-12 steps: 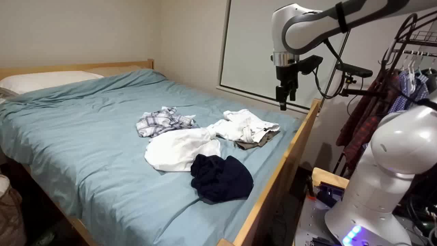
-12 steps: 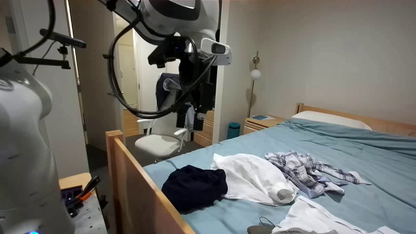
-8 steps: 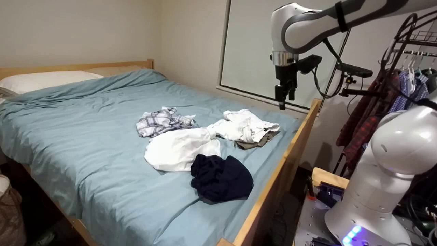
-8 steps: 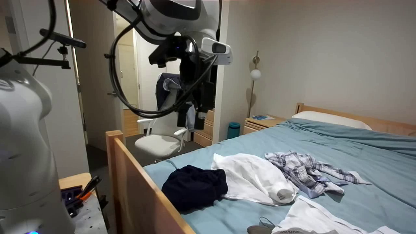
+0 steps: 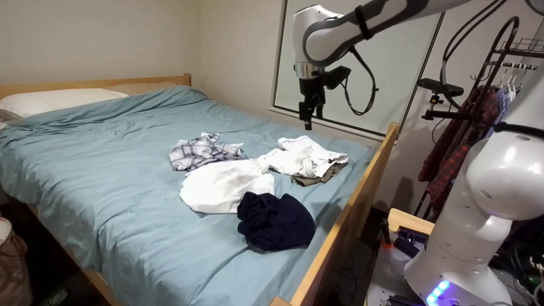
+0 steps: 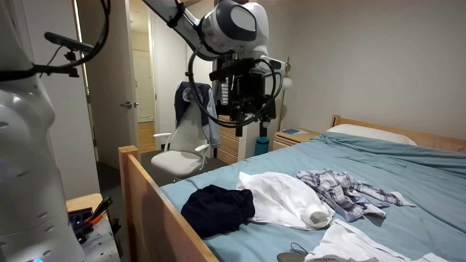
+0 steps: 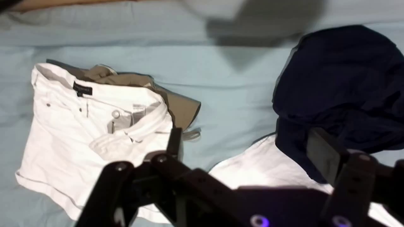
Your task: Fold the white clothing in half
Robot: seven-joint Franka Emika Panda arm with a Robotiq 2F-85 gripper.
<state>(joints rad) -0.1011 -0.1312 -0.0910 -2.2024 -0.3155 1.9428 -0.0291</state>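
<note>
Gripper (image 7: pixel 249 148) is shifted farther over the bed (image 5: pixel 110 170) — jaws spread, nothing held. In wrist view, white shorts (image 7: pixel 82 138) are seen at 9 o'clock of it, second white garment (image 7: pixel 260 170) at 5 — target uncertain. Approach to grasp judged begun.

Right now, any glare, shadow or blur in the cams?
Wrist view: bright hot spot on the white garment beside the navy garment, gripper fingers slightly soft, dark shadow on the blue bedding. In both exterior views: navy garment reads nearly black, folds hard to make out. In an exterior view: bright highlight on the robot's white shoulder joint.
</note>
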